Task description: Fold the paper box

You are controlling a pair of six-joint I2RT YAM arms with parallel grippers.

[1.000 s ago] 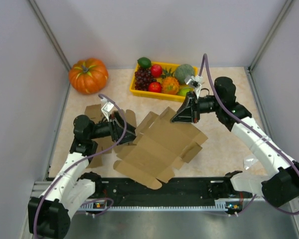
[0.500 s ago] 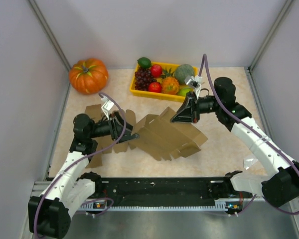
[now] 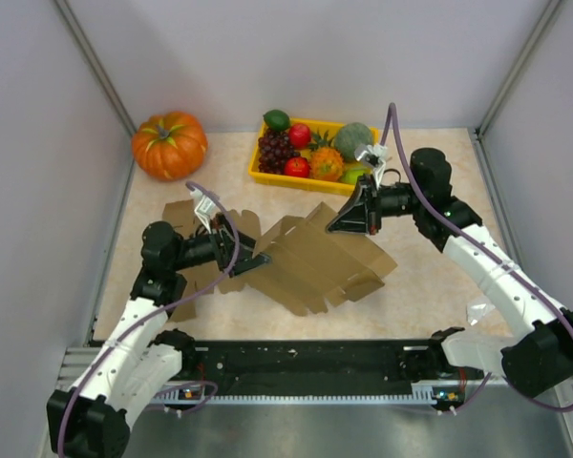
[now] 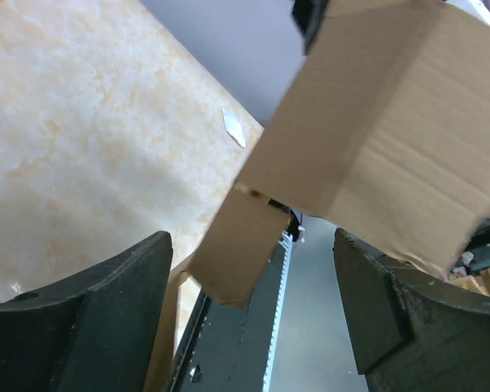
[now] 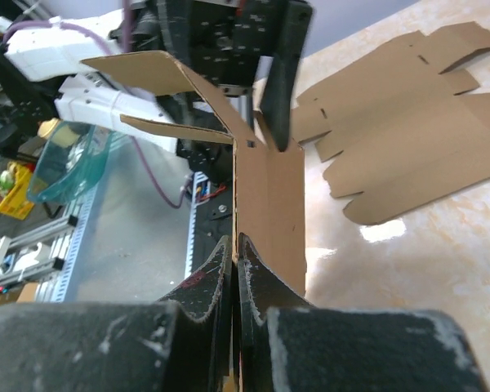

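The brown paper box (image 3: 327,263) hangs partly opened over the middle of the table, flaps pointing toward the near edge. My right gripper (image 3: 337,227) is shut on its far top edge; in the right wrist view the fingertips (image 5: 220,273) pinch a thin cardboard panel (image 5: 267,204). At the box's left side, my left gripper (image 3: 255,260) stands open. In the left wrist view the box wall (image 4: 384,131) and a small flap (image 4: 238,255) hang beyond the wide-apart fingers (image 4: 90,327), a cardboard edge reaching between them.
Flat cardboard blanks (image 3: 193,250) lie under the left arm and show as flat cardboard blanks (image 5: 408,131) in the right wrist view. An orange pumpkin (image 3: 169,144) sits back left, a yellow fruit tray (image 3: 267,177) at the back centre. Crumpled plastic (image 3: 477,311) lies near the right arm.
The box has swung up and back from the near edge and closed into a tighter shape. My left gripper edged right toward its left side, still open. The right grip held.
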